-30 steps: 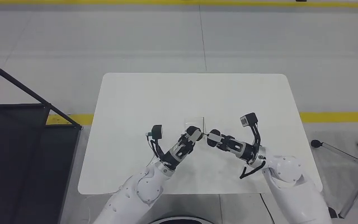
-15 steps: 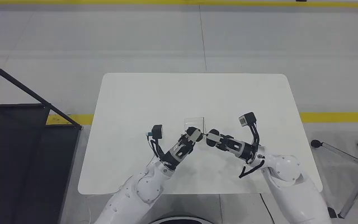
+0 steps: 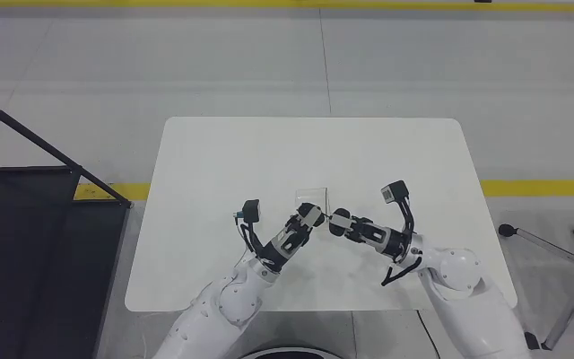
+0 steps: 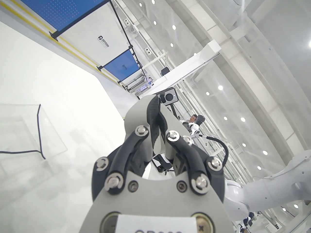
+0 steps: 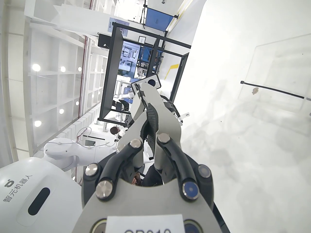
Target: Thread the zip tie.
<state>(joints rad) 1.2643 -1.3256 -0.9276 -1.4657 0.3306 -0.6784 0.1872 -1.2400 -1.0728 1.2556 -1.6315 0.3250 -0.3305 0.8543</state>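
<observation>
- The white rounded-corner table (image 3: 224, 161) carries a clear, flat, square plastic tray (image 3: 311, 195) near its middle, a little toward the robot-side edge.
- The thin black plastic zip tie (image 4: 24, 151) is held up above the table, between the tips of both grippers. The tray's dark edging forms an L, with one long straight stretch and a shorter one turning off at a sharp corner.
- In the right wrist view the tray's dark edging shows as a black line. A tiny tan speck (image 5: 255, 90) sits just beside this line on the tray (image 5: 267, 47).
- The left gripper (image 4: 155, 100) has its two grey fingers pressed together, black pads meeting, with the thin zip tie held between them. In the top view the left gripper (image 3: 309, 214) sits just on the robot side of the tray.
- The right gripper (image 5: 143, 90) also has its fingers closed pad to pad, gripping the same zip tie. In the top view the right gripper (image 3: 339, 218) is just beside the left one, their tips pointing at each other and near the tray's robot-side corner.
</observation>
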